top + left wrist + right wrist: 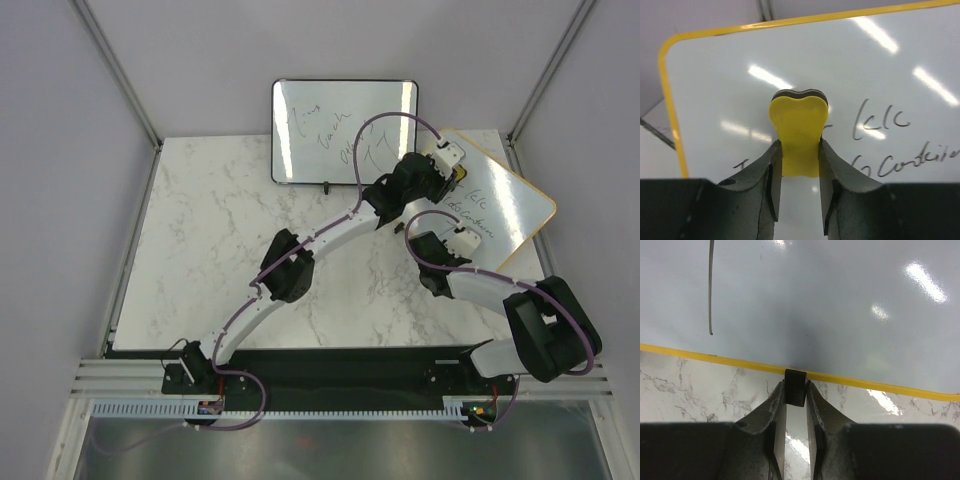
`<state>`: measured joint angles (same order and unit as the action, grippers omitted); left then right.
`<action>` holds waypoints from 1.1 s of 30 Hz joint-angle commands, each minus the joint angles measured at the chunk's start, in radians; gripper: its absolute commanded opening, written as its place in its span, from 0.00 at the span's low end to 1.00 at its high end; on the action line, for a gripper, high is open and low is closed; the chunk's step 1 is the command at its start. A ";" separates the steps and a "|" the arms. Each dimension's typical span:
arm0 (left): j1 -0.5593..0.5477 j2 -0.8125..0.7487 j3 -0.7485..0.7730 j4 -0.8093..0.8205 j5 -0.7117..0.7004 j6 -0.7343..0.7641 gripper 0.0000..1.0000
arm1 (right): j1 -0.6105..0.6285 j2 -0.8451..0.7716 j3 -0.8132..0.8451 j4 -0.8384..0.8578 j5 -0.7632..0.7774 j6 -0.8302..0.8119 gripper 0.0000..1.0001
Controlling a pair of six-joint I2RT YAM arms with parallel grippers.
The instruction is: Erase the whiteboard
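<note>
A white marble-patterned tabletop (200, 250) with grey veins sits inside plain pale grey walls (50, 180) on 3 sides, with 2 slanted metal posts (118, 75) at the back corners. Along the near edge run a black strip (340, 385), silver rails (115, 378) and a white slotted duct (330, 408). The light is soft and even

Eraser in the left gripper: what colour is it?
Yellow heart-shaped eraser with a dark layer along its far edge; shows best in the left wrist view.
</note>
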<state>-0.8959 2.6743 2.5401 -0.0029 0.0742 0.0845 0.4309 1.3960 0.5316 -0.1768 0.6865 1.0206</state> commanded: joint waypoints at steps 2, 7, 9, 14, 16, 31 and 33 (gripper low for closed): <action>-0.015 0.030 0.069 0.009 0.093 -0.075 0.02 | 0.022 0.034 -0.015 -0.093 -0.120 -0.004 0.00; 0.015 0.047 0.057 0.009 -0.020 -0.014 0.02 | 0.020 0.014 -0.030 -0.096 -0.117 0.004 0.00; 0.046 0.055 0.049 0.009 -0.062 -0.009 0.02 | 0.022 0.012 -0.033 -0.101 -0.114 0.004 0.00; 0.078 0.065 0.048 -0.063 -0.114 -0.009 0.02 | 0.022 0.024 -0.022 -0.105 -0.107 0.009 0.00; 0.084 0.070 0.052 -0.081 -0.108 -0.026 0.02 | 0.022 0.034 -0.016 -0.112 -0.108 0.007 0.00; 0.006 0.134 0.255 -0.166 0.171 -0.146 0.02 | 0.049 0.035 -0.013 -0.119 -0.088 0.012 0.00; 0.002 0.137 0.262 -0.134 0.144 -0.126 0.02 | 0.057 0.032 -0.016 -0.124 -0.079 0.018 0.00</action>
<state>-0.8619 2.7857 2.7445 -0.1505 0.1669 -0.0151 0.4534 1.4036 0.5396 -0.1989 0.7074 1.0210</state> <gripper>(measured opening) 0.381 0.257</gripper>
